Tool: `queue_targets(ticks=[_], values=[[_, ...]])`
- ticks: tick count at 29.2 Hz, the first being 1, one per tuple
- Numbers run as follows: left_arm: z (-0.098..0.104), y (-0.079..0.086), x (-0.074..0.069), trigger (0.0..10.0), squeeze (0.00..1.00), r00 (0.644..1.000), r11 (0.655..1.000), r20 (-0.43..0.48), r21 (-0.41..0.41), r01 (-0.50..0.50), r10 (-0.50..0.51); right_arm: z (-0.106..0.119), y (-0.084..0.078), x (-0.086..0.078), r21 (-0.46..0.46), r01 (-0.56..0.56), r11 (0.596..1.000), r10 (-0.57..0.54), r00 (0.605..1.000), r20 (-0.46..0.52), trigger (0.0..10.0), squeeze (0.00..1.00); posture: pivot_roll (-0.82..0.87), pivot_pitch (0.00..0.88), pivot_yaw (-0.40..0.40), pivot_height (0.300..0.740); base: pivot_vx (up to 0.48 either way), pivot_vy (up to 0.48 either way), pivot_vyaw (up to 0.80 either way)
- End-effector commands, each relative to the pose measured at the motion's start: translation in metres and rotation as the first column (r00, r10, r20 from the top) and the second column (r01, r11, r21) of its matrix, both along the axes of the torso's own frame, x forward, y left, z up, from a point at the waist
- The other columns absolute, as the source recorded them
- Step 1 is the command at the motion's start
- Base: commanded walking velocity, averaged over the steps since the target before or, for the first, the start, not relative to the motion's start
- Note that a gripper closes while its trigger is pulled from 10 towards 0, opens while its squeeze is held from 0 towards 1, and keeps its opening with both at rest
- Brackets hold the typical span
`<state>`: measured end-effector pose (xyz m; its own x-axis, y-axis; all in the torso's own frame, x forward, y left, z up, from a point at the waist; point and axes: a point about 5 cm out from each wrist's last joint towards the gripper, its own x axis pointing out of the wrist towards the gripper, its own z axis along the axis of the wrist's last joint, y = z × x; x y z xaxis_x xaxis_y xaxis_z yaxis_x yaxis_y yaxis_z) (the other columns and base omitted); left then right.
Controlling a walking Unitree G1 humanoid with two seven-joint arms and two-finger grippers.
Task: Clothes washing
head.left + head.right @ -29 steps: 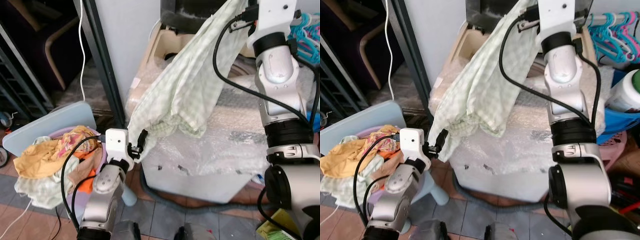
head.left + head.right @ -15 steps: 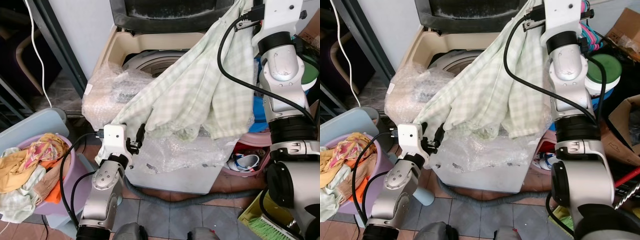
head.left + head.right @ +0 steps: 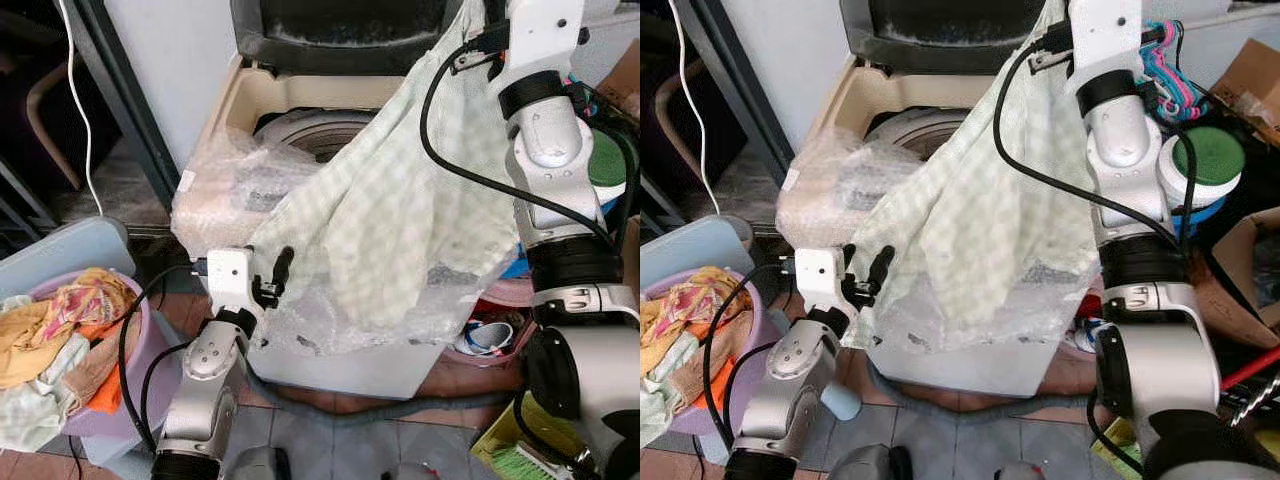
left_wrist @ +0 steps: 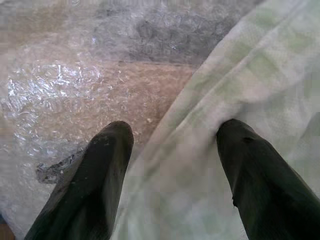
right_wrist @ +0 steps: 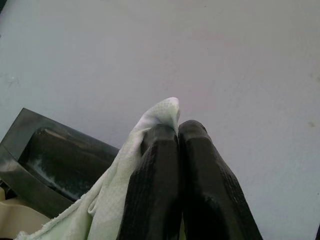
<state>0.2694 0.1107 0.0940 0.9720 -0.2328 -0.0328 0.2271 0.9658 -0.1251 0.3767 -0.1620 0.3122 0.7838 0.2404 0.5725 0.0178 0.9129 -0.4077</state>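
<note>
Inventory, as I see it from the remote station, left to right.

One lilac plastic laundry basket (image 3: 120, 415) on a light blue plastic chair, heaped with yellow and orange clothes (image 3: 60, 320).

One left gripper (image 3: 270, 282), forearm raised upright, its fingers (image 4: 107, 150) spread against the lower hem of the cloth.

One cream top-loading washing machine (image 3: 245, 95), lid raised, body wrapped in clear bubble film (image 3: 215, 190).

One pale green checked cloth (image 3: 400, 220), draped from upper right down across the machine's open drum and front.

One right gripper (image 5: 177, 131), arm extended high above the machine, fingers pressed together, pinching the cloth's top corner.

One green-lidded tub (image 3: 1207, 155) beyond the right arm.
</note>
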Motion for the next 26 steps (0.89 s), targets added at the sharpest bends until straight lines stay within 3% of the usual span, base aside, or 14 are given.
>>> queue_targets(ticks=[1,7,12,15,19,20,24,26], values=[[0.002,0.003,0.0,10.0,0.0,1.0,1.0,0.012,0.003,-0.007,0.007,0.008,0.008,-0.001,-0.017,-0.041,0.999,0.042,0.999,0.021,10.0,0.0,-0.05,0.064,0.063,0.74,0.469,0.0,0.0],[0.0,0.005,0.001,10.0,0.0,0.999,0.999,-0.006,0.017,-0.043,0.043,0.008,0.015,0.002,-0.037,-0.07,0.997,0.069,0.998,-0.005,10.0,0.0,-0.04,0.065,0.057,0.74,0.233,0.0,0.0],[-0.002,0.013,-0.004,10.0,0.0,0.998,0.997,-0.021,0.049,-0.059,0.06,0.016,0.008,0.015,0.031,-0.048,0.998,0.05,0.997,-0.065,10.0,0.0,-0.03,0.065,0.051,0.74,0.0,0.0,0.0],[-0.005,0.032,-0.021,10.0,0.0,0.992,0.99,-0.037,0.082,-0.114,0.117,0.032,0.003,0.023,0.034,-0.04,0.999,0.042,0.996,-0.074,10.0,0.0,-0.01,0.069,0.04,0.74,0.0,0.0,0.0],[-0.008,0.042,-0.029,10.0,0.0,0.987,0.983,-0.044,0.107,-0.15,0.156,0.039,0.002,0.026,0.031,-0.043,0.999,0.045,0.996,-0.079,10.0,0.0,0.01,0.072,0.033,0.74,0.0,0.0,0.0],[-0.01,0.053,-0.037,10.0,0.0,0.977,0.97,-0.049,0.138,-0.2,0.209,0.045,0.004,0.03,0.026,-0.063,0.998,0.065,0.992,-0.104,10.0,0.0,0.03,0.074,0.027,0.74,0.0,0.0,0.0],[-0.012,0.06,-0.045,10.0,0.0,0.969,0.959,-0.054,0.17,-0.228,0.24,0.055,0.007,0.036,0.028,-0.08,0.996,0.084,0.984,-0.159,10.0,0.0,0.07,0.082,0.005,0.74,0.0,0.0,0.0],[-0.011,0.061,-0.047,10.0,0.0,0.969,0.958,-0.053,0.174,-0.229,0.242,0.074,0.009,0.035,0.043,-0.072,0.997,0.077,0.987,-0.138,10.0,0.0,0.08,0.083,-0.001,0.74,0.0,0.0,0.0]])
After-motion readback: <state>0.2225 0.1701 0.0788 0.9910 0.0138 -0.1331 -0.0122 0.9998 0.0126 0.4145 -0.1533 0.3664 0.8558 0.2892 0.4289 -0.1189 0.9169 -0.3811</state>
